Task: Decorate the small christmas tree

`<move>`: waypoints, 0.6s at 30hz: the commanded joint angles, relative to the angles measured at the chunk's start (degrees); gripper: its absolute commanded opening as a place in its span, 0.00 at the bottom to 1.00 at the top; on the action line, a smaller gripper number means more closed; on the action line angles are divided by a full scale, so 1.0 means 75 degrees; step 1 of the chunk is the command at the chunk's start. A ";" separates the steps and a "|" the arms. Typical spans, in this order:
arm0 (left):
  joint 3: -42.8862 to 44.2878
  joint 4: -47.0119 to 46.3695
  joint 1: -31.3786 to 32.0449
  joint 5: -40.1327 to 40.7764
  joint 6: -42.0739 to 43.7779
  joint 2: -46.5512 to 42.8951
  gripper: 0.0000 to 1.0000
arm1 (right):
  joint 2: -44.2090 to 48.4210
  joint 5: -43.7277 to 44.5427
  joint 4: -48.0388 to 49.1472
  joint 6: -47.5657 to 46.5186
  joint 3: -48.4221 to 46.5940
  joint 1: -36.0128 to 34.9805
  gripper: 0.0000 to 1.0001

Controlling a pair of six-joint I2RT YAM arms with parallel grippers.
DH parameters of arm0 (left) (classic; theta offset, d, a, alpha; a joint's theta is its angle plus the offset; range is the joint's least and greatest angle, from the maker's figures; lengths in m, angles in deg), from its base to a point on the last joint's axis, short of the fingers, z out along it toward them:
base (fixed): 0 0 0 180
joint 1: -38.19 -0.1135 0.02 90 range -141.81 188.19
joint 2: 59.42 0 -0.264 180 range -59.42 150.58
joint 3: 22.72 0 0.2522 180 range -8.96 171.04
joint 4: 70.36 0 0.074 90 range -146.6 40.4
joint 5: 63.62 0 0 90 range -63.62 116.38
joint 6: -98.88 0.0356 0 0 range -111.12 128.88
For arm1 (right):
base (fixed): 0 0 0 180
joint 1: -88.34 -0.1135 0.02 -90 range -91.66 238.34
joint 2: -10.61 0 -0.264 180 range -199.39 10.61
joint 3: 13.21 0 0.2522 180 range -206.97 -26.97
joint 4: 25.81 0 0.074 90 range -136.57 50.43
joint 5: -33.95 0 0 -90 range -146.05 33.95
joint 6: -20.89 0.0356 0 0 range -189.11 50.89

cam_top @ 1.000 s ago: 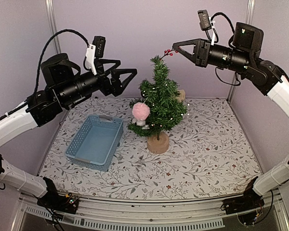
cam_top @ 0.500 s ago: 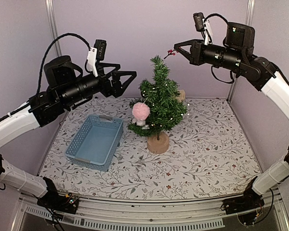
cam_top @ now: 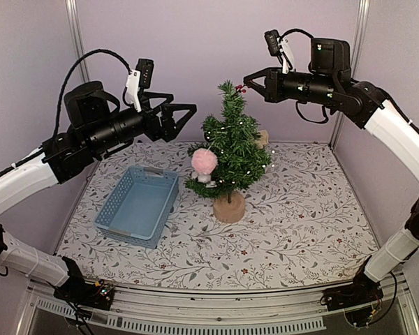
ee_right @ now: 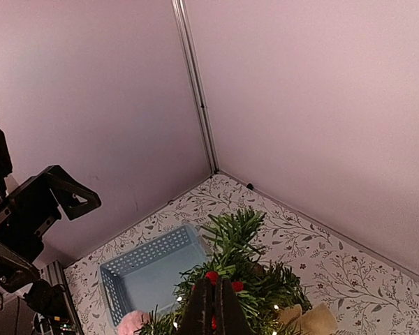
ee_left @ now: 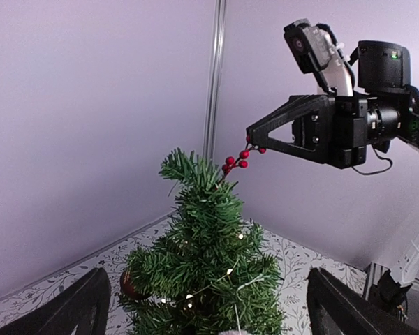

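Observation:
The small christmas tree (cam_top: 230,150) stands mid-table on a round wooden base, with tiny lights, a pink pompom (cam_top: 204,161) on its left side and a dark red ball (ee_left: 128,286). My right gripper (cam_top: 248,79) is shut on a red berry sprig (cam_top: 240,88), whose berries (ee_left: 235,161) touch the treetop (ee_left: 188,167). In the right wrist view the shut fingertips (ee_right: 211,300) hover over the tree's crown with the berries (ee_right: 211,276) at their tips. My left gripper (cam_top: 188,112) hangs open left of the tree at the height of its upper branches, its fingers (ee_left: 80,307) wide apart around nothing.
An empty blue basket (cam_top: 138,204) sits on the floral tablecloth left of the tree. A tan burlap bow (ee_right: 314,321) hangs on the back right side of the tree. Purple walls close in the back and both sides.
My right gripper has carried the berry sprig leftward and a little down, from right of the treetop to right at its tip. The left arm has barely moved.

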 commanded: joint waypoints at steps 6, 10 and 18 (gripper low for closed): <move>-0.0240 -0.0059 -0.0135 -0.0071 -0.0035 -0.0089 0.99 | -0.0397 0.0042 -0.0591 -0.0216 -0.0537 0.0037 0.00; -0.0277 -0.0108 -0.0147 -0.0111 -0.0078 -0.0067 0.99 | -0.0428 -0.0090 -0.0573 -0.0314 -0.0597 0.0032 0.00; -0.0238 -0.0173 -0.0147 -0.0188 -0.0093 0.0062 0.99 | -0.0463 -0.0432 -0.0615 -0.0460 -0.0623 0.0035 0.00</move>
